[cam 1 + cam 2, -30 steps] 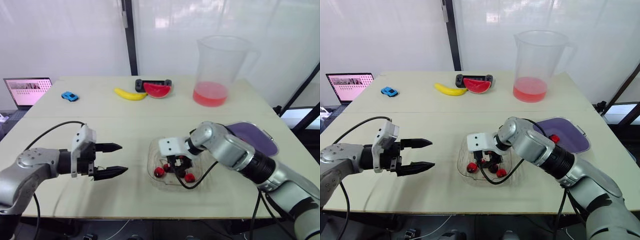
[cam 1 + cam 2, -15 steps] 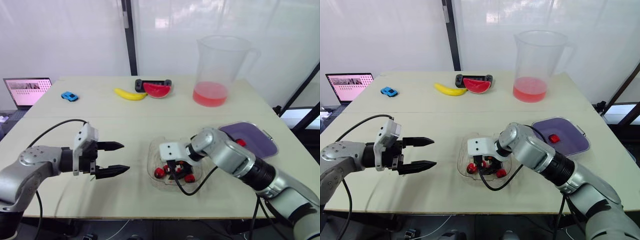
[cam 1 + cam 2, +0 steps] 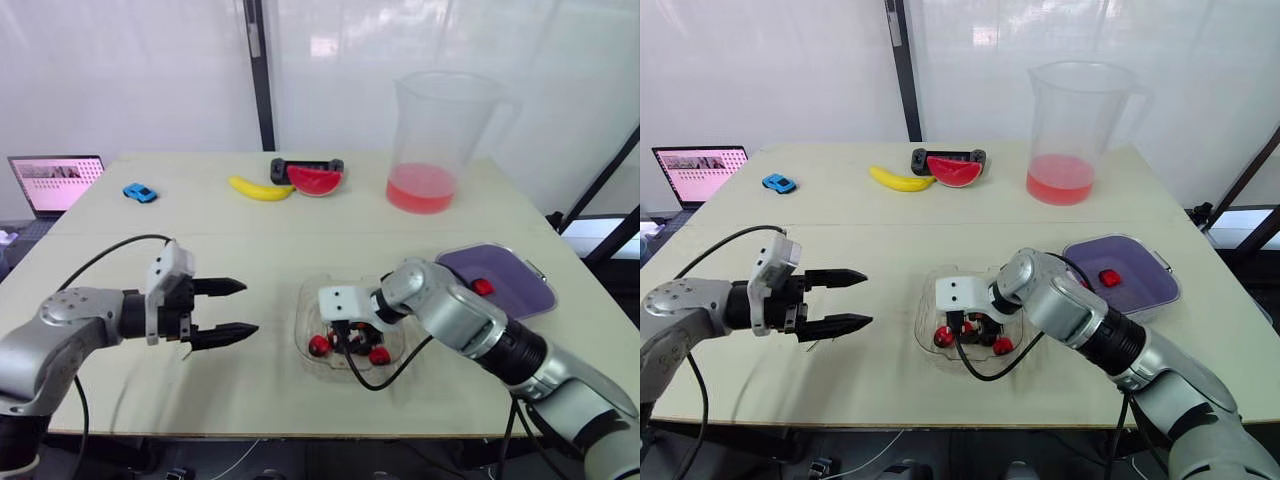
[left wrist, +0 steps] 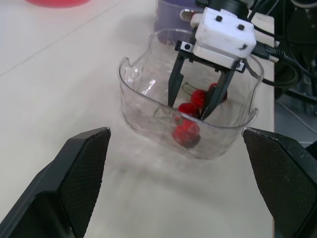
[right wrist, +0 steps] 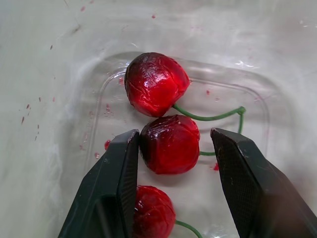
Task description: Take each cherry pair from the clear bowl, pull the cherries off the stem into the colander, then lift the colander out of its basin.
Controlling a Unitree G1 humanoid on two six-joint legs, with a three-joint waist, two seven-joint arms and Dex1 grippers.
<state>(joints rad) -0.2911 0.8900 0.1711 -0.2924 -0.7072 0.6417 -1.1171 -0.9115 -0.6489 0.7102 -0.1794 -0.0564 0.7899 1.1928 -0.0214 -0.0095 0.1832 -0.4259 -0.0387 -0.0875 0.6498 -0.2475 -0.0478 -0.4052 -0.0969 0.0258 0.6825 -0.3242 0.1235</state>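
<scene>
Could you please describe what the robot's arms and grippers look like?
The left gripper and right gripper each have a white boxy housing, two tapered black fingers and a looping black cable; the arms are silver-grey with black joints.

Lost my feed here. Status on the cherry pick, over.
Right claw open, straddling a cherry in the clear bowl. Left claw open and empty, left of the bowl. In the colander, at least two cherries. Nothing blocking the bowl.
</scene>
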